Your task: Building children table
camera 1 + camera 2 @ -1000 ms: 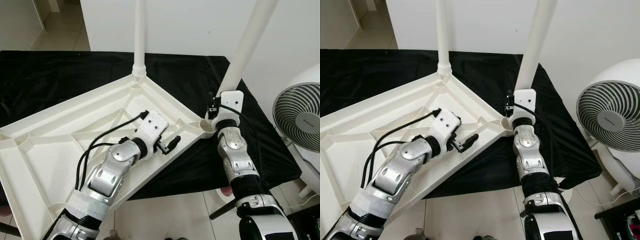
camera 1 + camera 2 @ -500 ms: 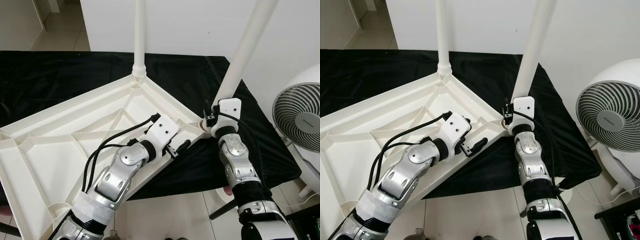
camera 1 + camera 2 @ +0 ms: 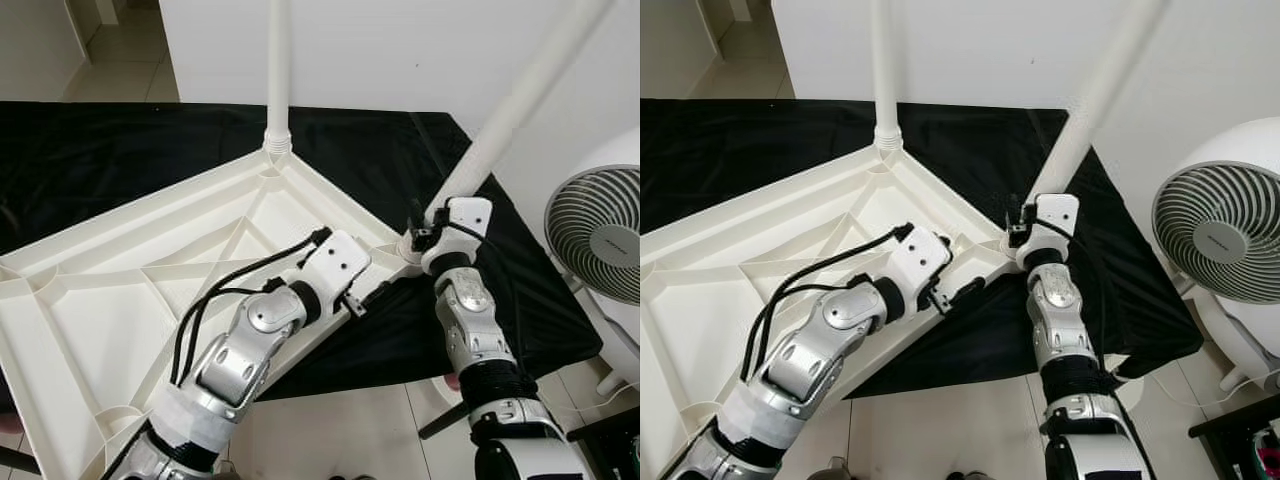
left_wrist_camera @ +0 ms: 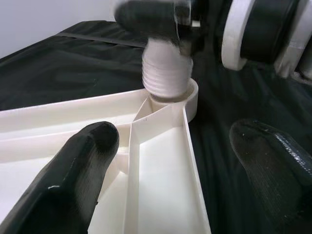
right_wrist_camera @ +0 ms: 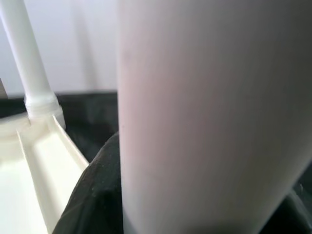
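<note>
The white plastic table top [image 3: 120,290] lies upside down on a black cloth. One white leg [image 3: 278,70] stands upright in the far corner. A second leg [image 3: 520,100] leans to the right, its threaded end [image 4: 166,73] sitting in the near right corner socket [image 4: 191,97]. My right gripper [image 3: 432,218] is shut on this leg just above the socket; the leg [image 5: 209,117] looms close in the right wrist view. My left gripper [image 3: 365,295] is open at the table's edge beside that corner, its fingers [image 4: 83,165] straddling the rim and touching nothing.
A white floor fan [image 3: 600,240] stands close on the right. The black cloth [image 3: 100,160] covers the surface under the table top and hangs over the near edge. Tiled floor [image 3: 330,430] lies below, and a white wall rises behind.
The leg in my right gripper has tipped further to the right. My left arm has reached further toward the right corner, still open.
</note>
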You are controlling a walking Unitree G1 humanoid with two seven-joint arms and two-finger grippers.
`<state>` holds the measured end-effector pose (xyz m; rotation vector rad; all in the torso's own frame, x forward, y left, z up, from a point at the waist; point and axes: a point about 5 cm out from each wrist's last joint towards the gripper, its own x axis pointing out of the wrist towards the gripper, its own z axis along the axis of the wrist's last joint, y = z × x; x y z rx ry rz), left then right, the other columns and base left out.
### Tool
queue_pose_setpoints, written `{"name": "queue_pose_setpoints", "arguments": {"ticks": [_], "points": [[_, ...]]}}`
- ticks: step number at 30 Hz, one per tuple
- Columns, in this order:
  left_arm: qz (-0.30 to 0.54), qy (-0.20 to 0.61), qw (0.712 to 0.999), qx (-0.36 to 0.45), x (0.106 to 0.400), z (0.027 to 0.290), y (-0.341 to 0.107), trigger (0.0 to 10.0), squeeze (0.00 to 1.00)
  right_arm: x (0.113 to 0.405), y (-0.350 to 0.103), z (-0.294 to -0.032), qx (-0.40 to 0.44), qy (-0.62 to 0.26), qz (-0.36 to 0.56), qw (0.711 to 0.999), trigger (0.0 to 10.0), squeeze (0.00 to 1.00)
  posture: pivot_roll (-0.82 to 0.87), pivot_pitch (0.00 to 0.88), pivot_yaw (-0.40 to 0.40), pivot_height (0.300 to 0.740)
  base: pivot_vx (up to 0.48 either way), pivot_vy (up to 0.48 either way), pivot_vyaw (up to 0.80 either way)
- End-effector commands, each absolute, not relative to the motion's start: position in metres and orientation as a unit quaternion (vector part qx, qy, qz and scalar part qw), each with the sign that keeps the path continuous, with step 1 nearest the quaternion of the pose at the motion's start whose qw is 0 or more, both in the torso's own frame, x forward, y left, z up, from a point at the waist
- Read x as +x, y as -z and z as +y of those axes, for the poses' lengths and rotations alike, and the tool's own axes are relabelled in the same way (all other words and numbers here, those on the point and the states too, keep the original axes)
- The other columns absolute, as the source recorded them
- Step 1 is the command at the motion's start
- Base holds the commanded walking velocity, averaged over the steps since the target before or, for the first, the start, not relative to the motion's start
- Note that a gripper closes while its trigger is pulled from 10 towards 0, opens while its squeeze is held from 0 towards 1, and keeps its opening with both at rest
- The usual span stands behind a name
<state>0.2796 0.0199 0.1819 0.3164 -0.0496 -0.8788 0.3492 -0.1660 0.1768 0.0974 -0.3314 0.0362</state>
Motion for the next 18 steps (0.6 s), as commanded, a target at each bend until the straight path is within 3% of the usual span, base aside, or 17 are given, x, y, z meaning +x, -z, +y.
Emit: {"name": "queue_pose_setpoints", "arguments": {"ticks": [1,11,12,16,18], "points": [[-0.014,0.432,0.887,0.159,0.28,0.015,-0.18,10.0,0.0,0.348,-0.193,-0.171,0.065,-0.006,-0.203,0.977,10.0,0.0,0.18,0.071,-0.059,0.74,0.0,0.0,0.0],[0.049,0.416,0.892,0.166,0.291,0.002,-0.166,9.9,0.0,0.343,-0.216,-0.188,0.065,0.031,-0.25,0.966,10.0,0.0,0.17,0.076,-0.048,0.74,0.0,0.0,0.0],[0.066,0.414,0.893,0.164,0.292,0.0,-0.162,8.2,0.0,0.343,-0.217,-0.189,0.066,0.031,-0.253,0.965,10.0,0.0,0.16,0.077,-0.043,0.74,0.0,0.0,0.0],[0.082,0.411,0.893,0.161,0.293,-0.001,-0.158,8.2,0.0,0.342,-0.219,-0.19,0.068,0.031,-0.255,0.964,10.0,0.0,0.16,0.078,-0.041,0.74,0.0,0.0,0.0],[0.12,0.388,0.899,0.164,0.298,-0.001,-0.147,10.0,0.0,0.341,-0.221,-0.191,0.069,0.032,-0.259,0.963,10.0,0.0,0.15,0.081,-0.033,0.74,0.0,0.0,0.0]]}}
